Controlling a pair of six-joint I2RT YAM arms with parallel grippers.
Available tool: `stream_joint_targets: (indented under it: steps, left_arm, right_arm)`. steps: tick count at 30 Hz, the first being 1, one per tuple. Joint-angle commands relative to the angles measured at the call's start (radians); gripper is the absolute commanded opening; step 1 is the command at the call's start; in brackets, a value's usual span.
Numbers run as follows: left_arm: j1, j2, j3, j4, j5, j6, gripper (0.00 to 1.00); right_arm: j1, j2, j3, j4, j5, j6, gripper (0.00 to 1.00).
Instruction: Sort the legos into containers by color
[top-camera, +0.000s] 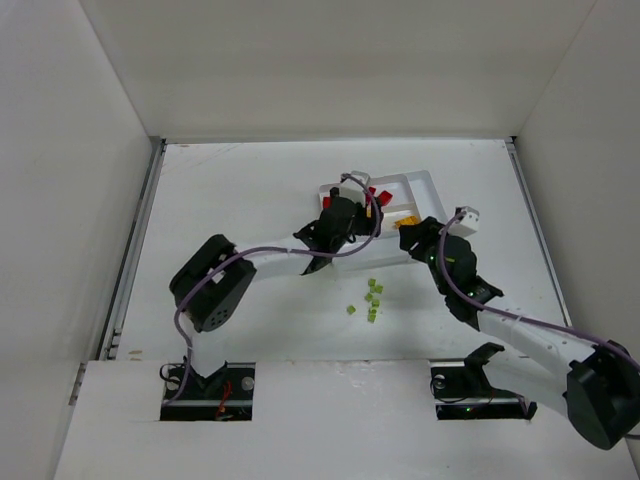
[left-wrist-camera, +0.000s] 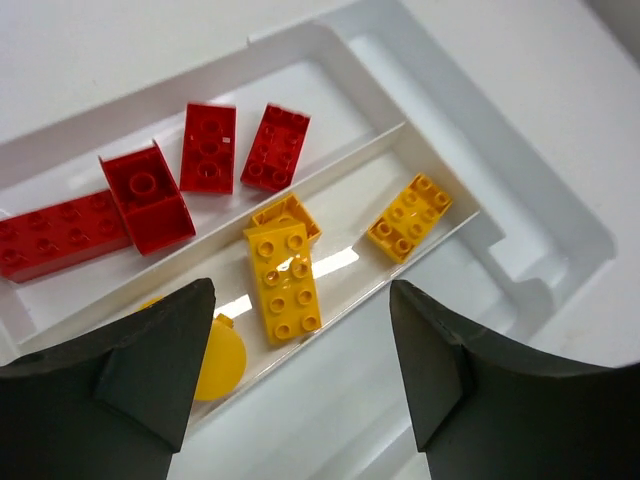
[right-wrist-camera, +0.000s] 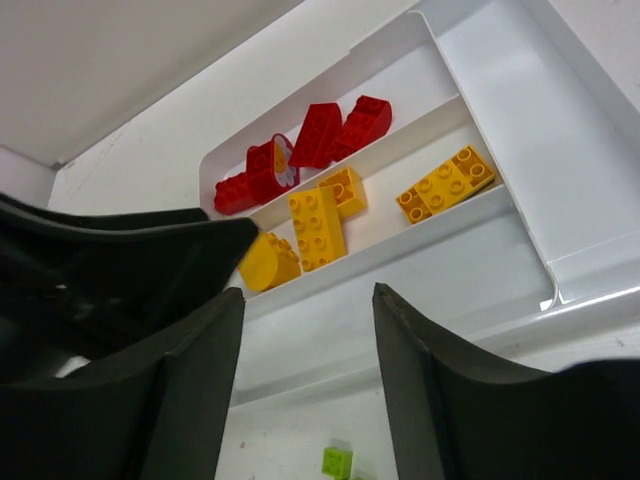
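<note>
L fingers & R fingers spread, empty, over tray. Reds fill one slot, yellows the next; I'd put greens, on surface, in 3rd.

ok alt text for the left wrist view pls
A white tray seen from above: four red bricks lie in one long slot, yellow bricks in the next. The left gripper hovers over them, jaws open and holding nothing.

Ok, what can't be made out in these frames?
Top view: tray's left half, hidden under left arm.
Left wrist: round yellow piece, half behind a finger.
Right wrist: one green lego shows, others below the frame.
Top view: loose green legos, too small to count.
</note>
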Motion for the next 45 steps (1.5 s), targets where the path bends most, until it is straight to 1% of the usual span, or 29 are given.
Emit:
stream_joint_targets:
  steps: [1, 2, 4, 7, 8, 9, 11, 12, 13, 14, 16, 17, 18, 20, 22, 24, 27, 31, 33, 36, 40, 43, 45]
  left_arm:
    - [-0.004, -0.185, -0.041, 0.061, -0.006, -0.001, 0.69]
    - [0.001, -0.225, -0.061, 0.072, -0.006, -0.007, 0.69]
    - [0.010, -0.307, -0.109, 0.092, -0.009, -0.030, 0.69]
    - [0.053, -0.461, -0.219, 0.095, -0.033, -0.102, 0.65]
    - [0.067, -0.498, -0.254, 0.095, -0.046, -0.125, 0.63]
    - [0.085, -0.550, -0.303, 0.089, -0.064, -0.165, 0.59]
    - [0.136, -0.665, -0.434, 0.083, -0.102, -0.258, 0.53]
    - [0.149, -0.702, -0.475, 0.078, -0.112, -0.286, 0.52]
    - [0.185, -0.759, -0.542, 0.060, -0.119, -0.332, 0.49]
    - [0.197, -0.788, -0.578, 0.046, -0.119, -0.358, 0.48]
    - [0.244, -0.868, -0.676, -0.001, -0.113, -0.430, 0.48]
    - [0.260, -0.897, -0.711, -0.021, -0.112, -0.460, 0.48]
    - [0.266, -0.923, -0.744, -0.041, -0.109, -0.484, 0.48]
    - [0.283, -0.968, -0.796, -0.083, -0.103, -0.536, 0.50]
    - [0.295, -1.003, -0.837, -0.115, -0.090, -0.611, 0.55]
    - [0.303, -1.023, -0.864, -0.132, -0.063, -0.665, 0.58]
    - [0.315, -1.029, -0.884, -0.138, -0.026, -0.685, 0.61]
    - [0.315, -1.022, -0.914, -0.134, -0.021, -0.691, 0.62]
    - [0.315, -1.026, -0.928, -0.127, -0.021, -0.699, 0.62]
    - [0.309, -1.046, -0.942, -0.126, -0.024, -0.708, 0.62]
    - [0.305, -1.059, -0.942, -0.135, -0.021, -0.722, 0.64]
    - [0.303, -1.037, -0.939, -0.126, -0.011, -0.744, 0.66]
    - [0.300, -1.016, -0.928, -0.126, -0.004, -0.747, 0.67]
  right_arm:
    - [0.021, -0.010, -0.005, 0.071, 0.006, -0.013, 0.57]
    - [0.034, -0.005, -0.003, 0.074, 0.006, -0.017, 0.54]
    - [0.058, 0.003, 0.002, 0.084, 0.015, -0.023, 0.52]
    - [0.116, 0.041, 0.026, 0.097, 0.022, -0.041, 0.46]
    - [0.141, 0.062, 0.043, 0.097, 0.022, -0.052, 0.41]
    - [0.170, 0.088, 0.064, 0.092, 0.019, -0.066, 0.36]
    - [0.247, 0.151, 0.113, 0.078, 0.012, -0.093, 0.35]
    - [0.286, 0.186, 0.142, 0.072, 0.011, -0.107, 0.36]
    - [0.332, 0.228, 0.178, 0.062, 0.011, -0.128, 0.40]
    - [0.359, 0.256, 0.199, 0.055, 0.011, -0.142, 0.43]
    - [0.420, 0.340, 0.271, 0.026, 0.011, -0.184, 0.62]
    - [0.437, 0.374, 0.302, 0.006, 0.012, -0.193, 0.68]
    - [0.448, 0.404, 0.331, -0.012, 0.008, -0.201, 0.73]
    - [0.463, 0.460, 0.373, -0.034, 0.002, -0.213, 0.79]
    - [0.465, 0.503, 0.399, -0.038, -0.001, -0.219, 0.81]
    - [0.465, 0.538, 0.425, -0.054, -0.006, -0.211, 0.82]
    - [0.442, 0.579, 0.469, -0.090, -0.034, -0.204, 0.82]
    - [0.430, 0.645, 0.523, -0.117, -0.041, -0.201, 0.82]
    - [0.422, 0.679, 0.543, -0.113, -0.043, -0.199, 0.81]
    - [0.413, 0.717, 0.566, -0.109, -0.050, -0.195, 0.77]
    - [0.397, 0.747, 0.585, -0.107, -0.052, -0.193, 0.68]
    - [0.382, 0.754, 0.589, -0.109, -0.052, -0.182, 0.58]
    - [0.374, 0.759, 0.594, -0.112, -0.061, -0.175, 0.53]
